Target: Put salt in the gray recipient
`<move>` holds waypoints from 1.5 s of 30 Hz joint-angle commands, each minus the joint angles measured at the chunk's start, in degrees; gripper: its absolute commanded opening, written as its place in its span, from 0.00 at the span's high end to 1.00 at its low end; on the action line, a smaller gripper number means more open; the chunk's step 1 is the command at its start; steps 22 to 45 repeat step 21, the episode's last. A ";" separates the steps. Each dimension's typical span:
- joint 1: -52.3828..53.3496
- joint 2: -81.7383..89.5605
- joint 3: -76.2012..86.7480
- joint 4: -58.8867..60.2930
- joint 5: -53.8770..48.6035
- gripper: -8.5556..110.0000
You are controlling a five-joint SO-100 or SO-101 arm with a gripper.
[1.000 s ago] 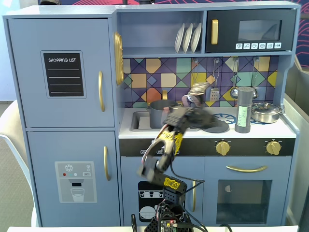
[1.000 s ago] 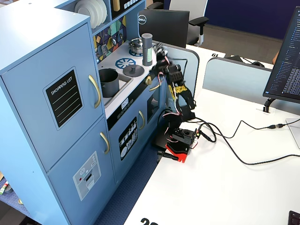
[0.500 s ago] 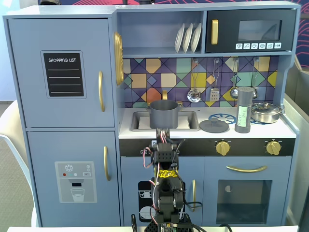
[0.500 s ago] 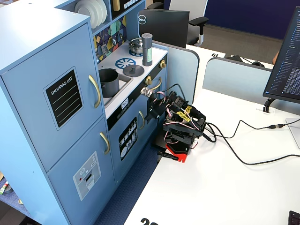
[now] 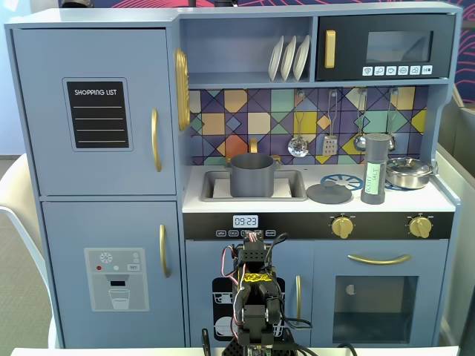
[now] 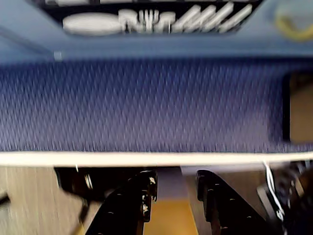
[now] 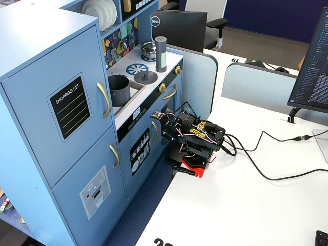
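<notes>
blue toy kitchen (image 5: pixel 96 222) fills most of a fixed view, and the salt (image 5: pixel 375 169) shaker stands upright at the right of the countertop, between the flat gray lid (image 5: pixel 329 193) and the shiny steel pan (image 5: pixel 409 172), touching neither. the gray recipient (image 5: pixel 252 174) sits in the sink (image 5: pixel 215 185) near the middle of the frame, well apart from the salt. the arm (image 5: pixel 252 297) is folded down low at the bottom centre, in front of the lower cabinet doors, nowhere near the counter. in the other fixed view the arm (image 7: pixel 195 138) is curled up on its base on the white table (image 7: pixel 246 205), right of centre, with the salt (image 7: pixel 161 54) up top and the pot (image 7: pixel 119 90) to the arm's upper left. in the wrist view, which is blurry, the gripper (image 6: pixel 176 188) pokes in from the bottom edge with its two dark fingers (image 6: pixel 142 196) parted by a small gap and nothing between them, looking down at blue carpet (image 6: pixel 146 107).
</notes>
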 commanded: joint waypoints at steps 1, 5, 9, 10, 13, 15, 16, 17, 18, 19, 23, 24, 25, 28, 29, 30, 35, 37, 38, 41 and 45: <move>-0.79 0.70 0.00 1.32 -2.99 0.93; -0.88 0.70 0.00 1.41 -3.25 0.91; -0.88 0.70 0.00 1.41 -3.25 0.90; -0.88 0.70 0.00 1.41 -3.25 0.90; -0.88 0.70 0.00 1.41 -3.25 0.90; -0.88 0.70 0.00 1.41 -3.25 0.89; -0.88 0.70 0.00 1.41 -3.25 0.89; -0.88 0.70 0.00 1.41 -3.25 0.89; -0.88 0.70 0.00 1.41 -3.25 0.89; -0.88 0.70 0.00 1.41 -3.25 0.89; -0.88 0.70 0.00 1.41 -3.25 0.89; -0.88 0.70 0.00 1.41 -3.25 0.89; -0.88 0.70 0.00 1.41 -3.25 0.89; -0.88 0.70 0.00 1.41 -3.25 0.89; -0.88 0.70 0.00 1.41 -3.25 0.89; -0.88 0.70 0.00 1.41 -3.25 0.89; -0.88 0.70 0.00 1.41 -3.25 0.89; -0.88 0.70 0.00 1.41 -3.25 0.89; -0.88 0.70 0.00 1.41 -3.25 0.89; -0.88 0.70 0.00 1.41 -3.25 0.89; -0.88 0.70 0.00 1.41 -3.25 0.89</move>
